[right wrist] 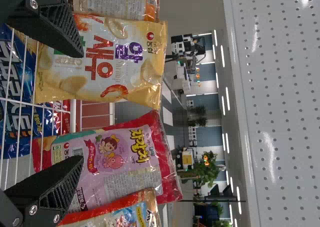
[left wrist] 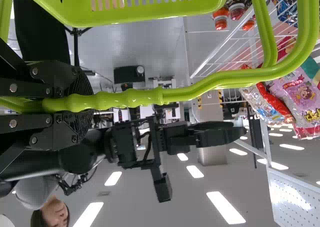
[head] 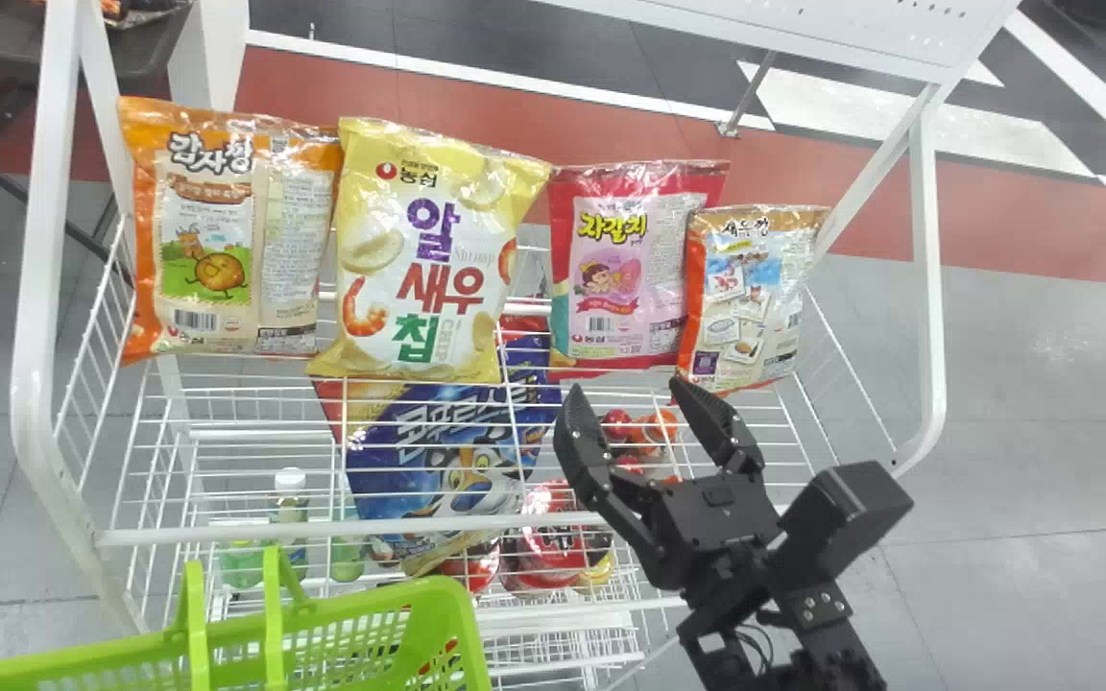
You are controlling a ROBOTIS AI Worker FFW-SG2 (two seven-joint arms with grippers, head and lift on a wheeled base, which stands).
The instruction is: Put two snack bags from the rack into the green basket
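Right gripper open before the rack; left gripper clamped on the basket handle.
The black two-finger right gripper [head: 626, 392] stood with its fingers spread apart, near the lower edge of the red-and-pink rectangular plastic snack bag [head: 625, 269]. That bag was one of four in a row on the upper tier of the white wire rack [head: 35, 288] — with a large orange-and-cream plastic bag [head: 203, 240], a yellow plastic bag [head: 428, 259] and a smaller orange-edged cream plastic bag [head: 745, 297]. A blue plastic bag [head: 457, 470] lay lower, behind the wires. The black left gripper [left wrist: 90, 103] was closed around the green tubular plastic handle [left wrist: 132, 98] of the slotted green plastic basket [head: 399, 600] — positioned in front of the rack, on the robot's left.
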